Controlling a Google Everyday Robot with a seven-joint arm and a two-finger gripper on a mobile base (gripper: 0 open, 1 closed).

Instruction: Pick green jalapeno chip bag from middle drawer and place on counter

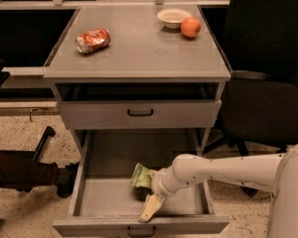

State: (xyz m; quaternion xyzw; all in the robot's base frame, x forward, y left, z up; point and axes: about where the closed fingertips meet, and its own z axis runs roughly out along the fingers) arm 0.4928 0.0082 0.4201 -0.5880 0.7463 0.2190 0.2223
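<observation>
The green jalapeno chip bag [141, 176] lies crumpled on the floor of the open middle drawer [104, 197], near its centre. My gripper [150, 207] reaches into the drawer from the right on a white arm. It sits right beside the bag, touching its right edge and pointing down toward the drawer's front wall. The counter [139, 48] is the gray cabinet top above.
On the counter lie a crushed orange-red can [93, 40] at the left, and a white bowl [174, 17] and an orange [190, 27] at the back right. The drawer above [139, 113] is closed. A black office chair [268, 103] stands to the right. A dark chair base [25, 172] is at the left.
</observation>
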